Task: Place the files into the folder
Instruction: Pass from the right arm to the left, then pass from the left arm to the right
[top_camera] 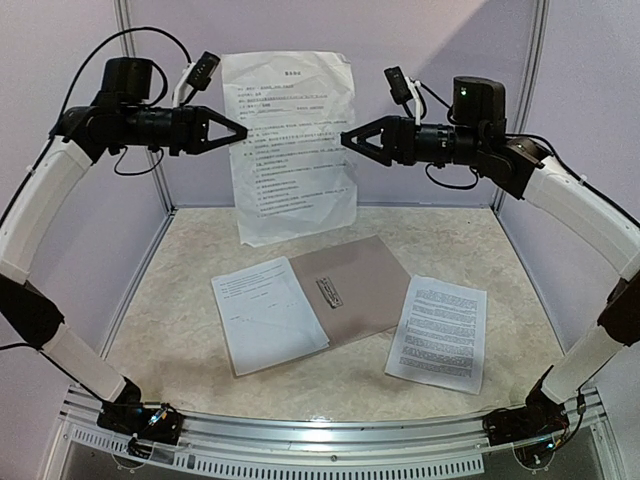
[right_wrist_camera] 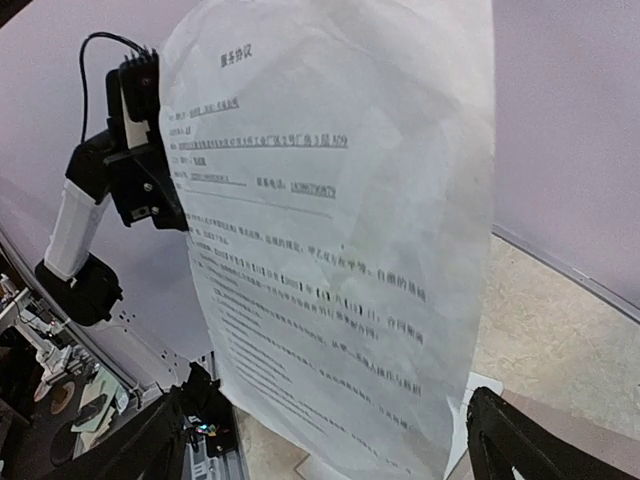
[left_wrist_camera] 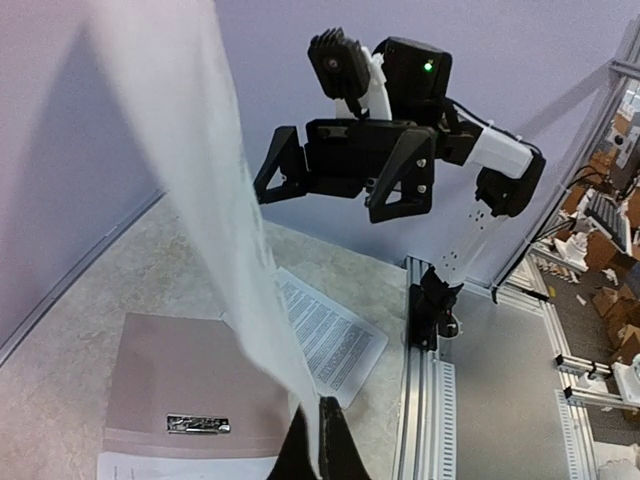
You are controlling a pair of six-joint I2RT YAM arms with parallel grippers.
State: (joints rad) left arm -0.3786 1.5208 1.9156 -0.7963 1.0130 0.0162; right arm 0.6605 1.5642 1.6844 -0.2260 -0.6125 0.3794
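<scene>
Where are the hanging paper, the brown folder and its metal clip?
white printed paper sheet hanging upright (top_camera: pixel 295 140), overhead view, middle of the page.
flat tan cardboard folder (top_camera: pixel 370 278), overhead view, bare right part.
small silver metal clip (top_camera: pixel 329 293), overhead view, its middle.

A beige marbled table (top_camera: pixel 180 330) sits between lilac walls (top_camera: pixel 420 30), aluminium rail (top_camera: pixel 330 432) in front.

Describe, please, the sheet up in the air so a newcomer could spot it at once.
Look above the table, between the left gripper and the right gripper. A white printed sheet hangs upright, pinched by the left one. Unlike the two sheets lying flat either side of the tan folder, it alone is held up.
</scene>
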